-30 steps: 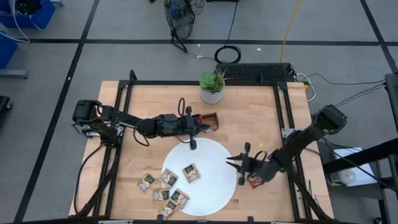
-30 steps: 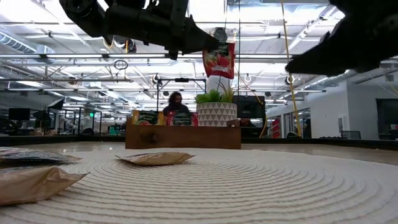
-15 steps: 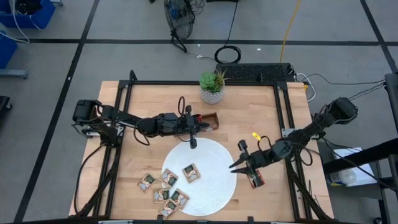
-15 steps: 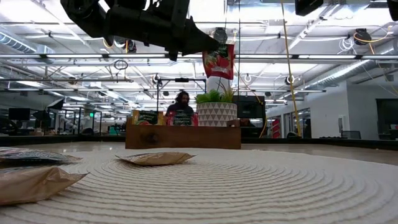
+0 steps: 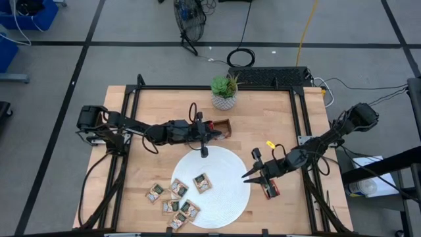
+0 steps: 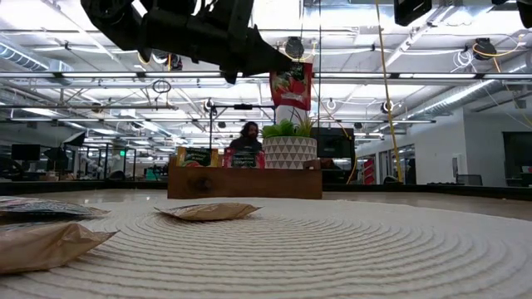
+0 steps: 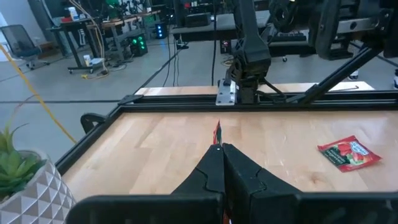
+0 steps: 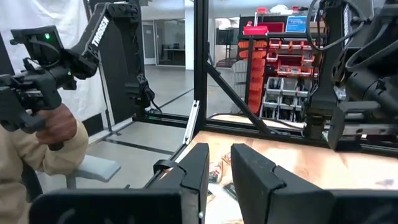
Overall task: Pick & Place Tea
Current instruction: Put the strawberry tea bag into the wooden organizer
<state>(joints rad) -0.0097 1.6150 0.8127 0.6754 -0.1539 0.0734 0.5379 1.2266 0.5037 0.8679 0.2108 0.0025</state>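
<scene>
Wooden table (image 5: pixel 158 112), red tea sachet (image 6: pixel 292 84) pinched in left pincer (image 6: pixel 278 62)

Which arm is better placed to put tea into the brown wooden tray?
Left. The left gripper pinches a red square sachet beside the tray; the right gripper hangs farther off at the white round plate's edge.

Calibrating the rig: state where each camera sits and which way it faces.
High: overhead, straight down on the table; both arms show.
Low: at plate level, facing the tray and plant; the left arm overhead.
Left wrist: across the table toward the right arm's base; own shut jaws.
Right wrist: toward a person's hand beyond the table; own jaws.
Shared: the plant, in high and low.
</scene>
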